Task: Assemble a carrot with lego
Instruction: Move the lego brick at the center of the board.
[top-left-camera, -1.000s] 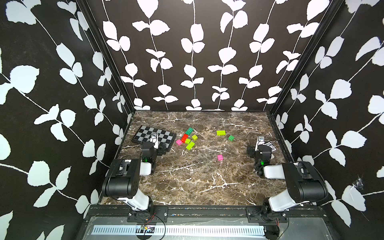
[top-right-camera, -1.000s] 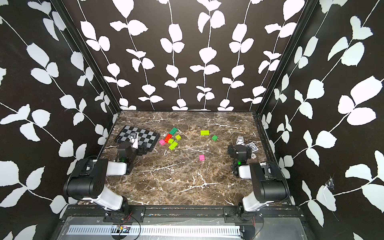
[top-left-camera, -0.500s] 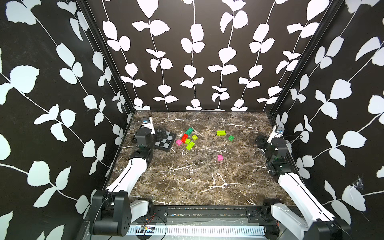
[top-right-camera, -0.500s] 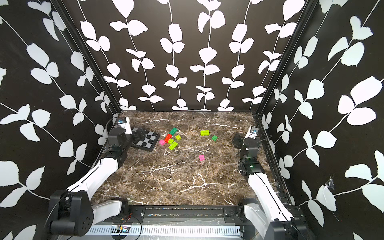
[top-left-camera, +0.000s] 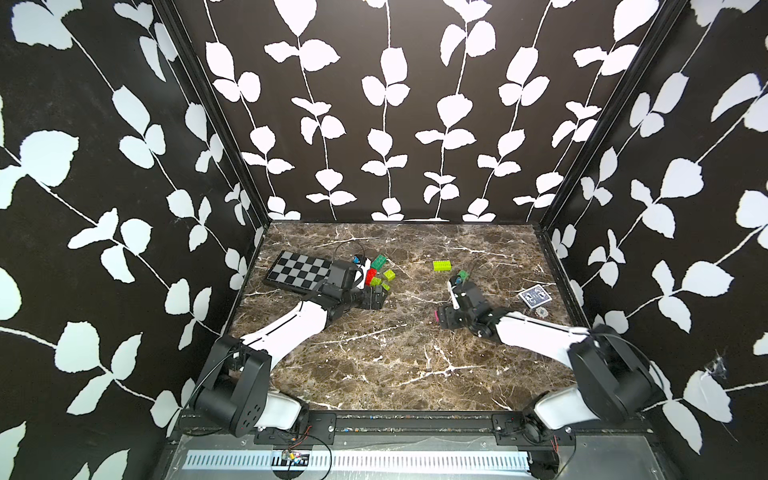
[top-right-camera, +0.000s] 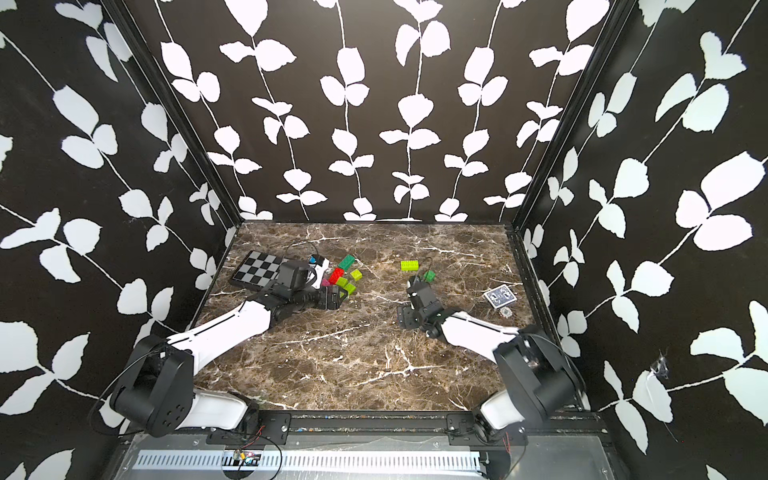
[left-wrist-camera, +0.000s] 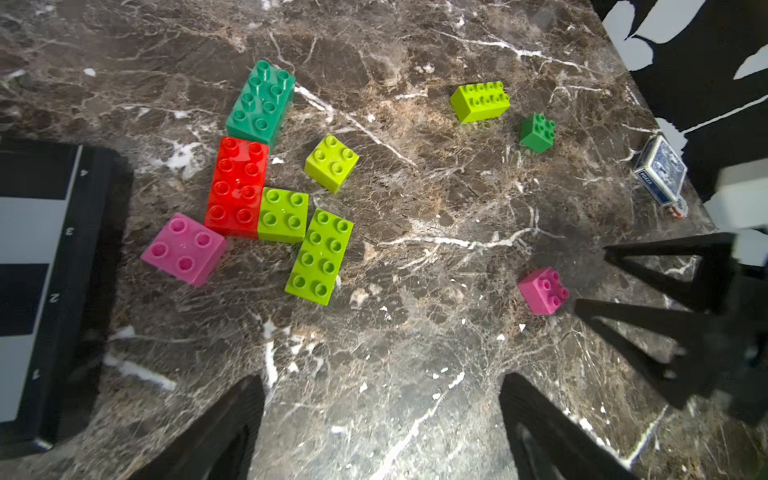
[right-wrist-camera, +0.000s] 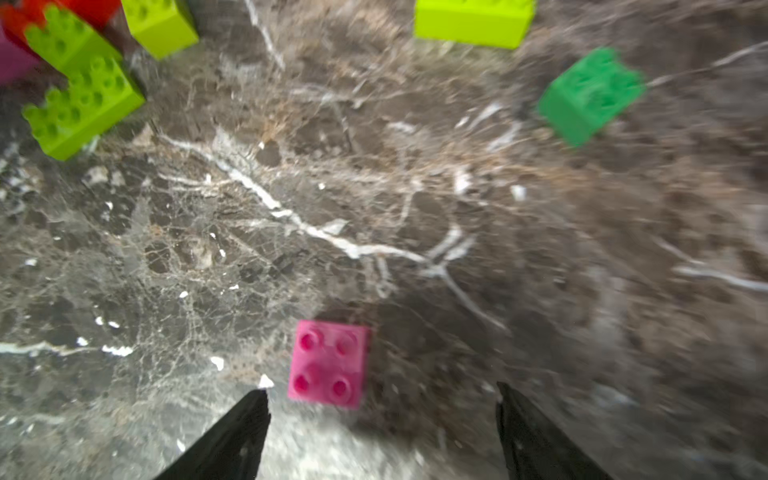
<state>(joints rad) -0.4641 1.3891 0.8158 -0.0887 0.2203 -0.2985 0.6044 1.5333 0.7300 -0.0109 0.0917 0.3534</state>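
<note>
- In a top view, a brown marble tabletop (top-left-camera: 399, 353) carries a black-and-grey checkered board (top-left-camera: 297, 270) at far left.
- Left gripper (left-wrist-camera: 380, 386): jaws spread, empty, near clustered lime, red, green and pink plastic lego bricks (left-wrist-camera: 237, 187) beside the board.
- Right gripper (right-wrist-camera: 380, 399): jaws spread, small pink studded brick (right-wrist-camera: 328, 363) just ahead, ungripped.

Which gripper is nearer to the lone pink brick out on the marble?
Right. The right gripper sits just short of the lone pink brick, its open fingers nearly flanking it. The left gripper is over by the brick cluster, well apart from it.
</note>
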